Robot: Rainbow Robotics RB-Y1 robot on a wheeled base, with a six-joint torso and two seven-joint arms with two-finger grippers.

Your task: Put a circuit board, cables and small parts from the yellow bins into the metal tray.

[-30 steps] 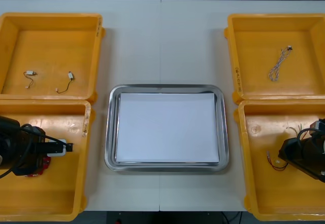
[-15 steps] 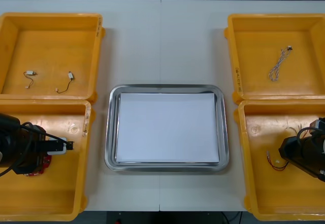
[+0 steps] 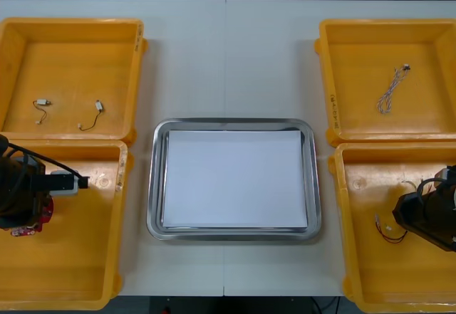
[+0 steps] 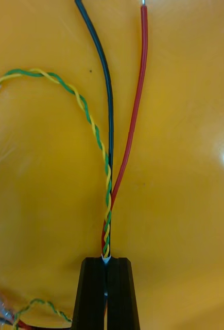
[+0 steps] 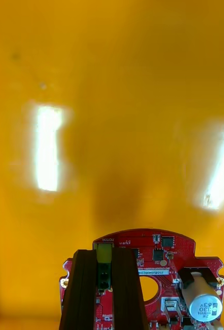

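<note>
My left gripper (image 5: 104, 256) is shut on a small yellow-green component at the edge of a round red circuit board (image 5: 160, 255), held above the floor of the near left yellow bin (image 3: 92, 257). In the front view the board (image 3: 30, 226) peeks out under my left arm (image 3: 21, 193). My right gripper (image 4: 106, 262) is shut on a bundle of cables inside the near right yellow bin (image 3: 370, 271). The bundle is a twisted green and yellow pair (image 4: 91, 124), a black cable (image 4: 105, 77) and a red cable (image 4: 136, 103). The metal tray (image 3: 158, 179), white inside, sits between the bins.
The far left bin (image 3: 71, 29) holds two small metal parts (image 3: 43, 104) (image 3: 98, 106) with thin wires. A twisted blue and white cable (image 3: 392, 90) lies in the far right bin (image 3: 377, 33). A red and black cable end (image 3: 388, 230) lies beside my right arm (image 3: 431, 218).
My right gripper has shut on the cable bundle. My left arm has moved left and toward the far side with the circuit board in its grip.
</note>
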